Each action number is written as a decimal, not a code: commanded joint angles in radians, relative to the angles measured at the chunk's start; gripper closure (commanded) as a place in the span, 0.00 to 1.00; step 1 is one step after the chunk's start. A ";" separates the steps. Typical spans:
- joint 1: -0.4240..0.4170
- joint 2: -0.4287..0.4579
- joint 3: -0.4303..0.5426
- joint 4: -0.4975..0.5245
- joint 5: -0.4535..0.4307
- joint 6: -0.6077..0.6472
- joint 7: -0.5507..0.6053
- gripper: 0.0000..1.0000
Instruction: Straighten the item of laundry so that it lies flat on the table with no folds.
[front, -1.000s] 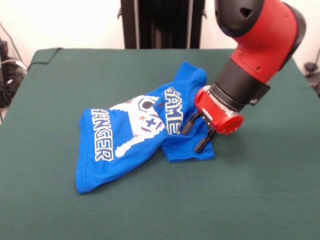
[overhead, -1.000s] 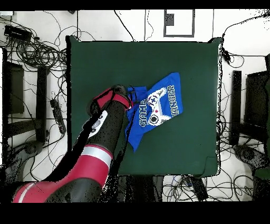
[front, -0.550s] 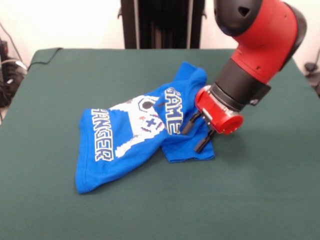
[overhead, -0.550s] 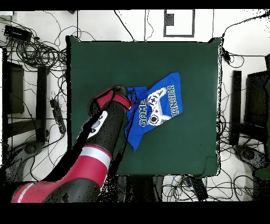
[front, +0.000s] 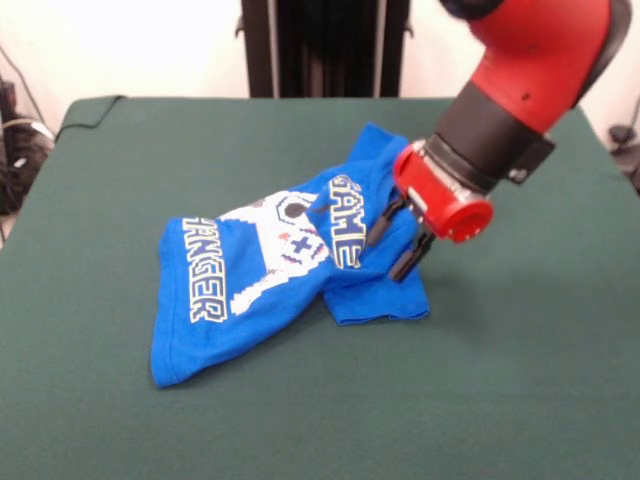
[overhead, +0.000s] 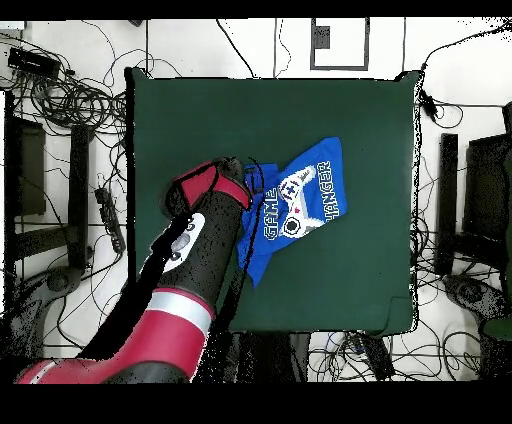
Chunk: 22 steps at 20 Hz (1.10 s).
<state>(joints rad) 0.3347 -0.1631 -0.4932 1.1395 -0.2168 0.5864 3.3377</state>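
So, the blue T-shirt (front: 270, 285) is seen lying crumpled on the green counter (front: 520, 400), roughly mid-counter in the front view, w/ lots of bare cloth around it. It's not flat: the right part is bunched and folded over itself, and a flap is tucked under near the lower right edge. The print is only partly readable, "GAME" running up the folded bit and "ANGER" down the left side, w/ the white pixel controller btwn them.

The gripper (front: 398, 242) is held tilted over the shirt's right edge, coming off the red wrist of the arm (front: 500, 130). Two black fingers (front: 412, 258) are seen spread apart w/ a clear gap; nothing is pinched btwn them. Whether the tips are touching the fabric or are just above it can't be told from the front view.

In the overhead view the shirt (overhead: 300, 200) is laid diagonally near the counter's (overhead: 330, 110) middle, and the arm (overhead: 195, 260) is stretched in from the bottom left, its red end sitting at the shirt's left side. The fingers themselves can't be made out there. Cables and dark stands are scattered round the counter on the floor.
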 joint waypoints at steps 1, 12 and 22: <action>0.000 -0.076 0.104 0.039 0.057 0.157 -0.047 0.00; -0.035 0.008 0.121 -0.068 0.043 0.104 -0.013 0.00; -0.038 0.103 0.125 -0.126 0.061 0.055 0.054 0.00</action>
<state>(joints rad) 0.2954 -0.1853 -0.4922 1.0419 -0.2077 0.6400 3.3377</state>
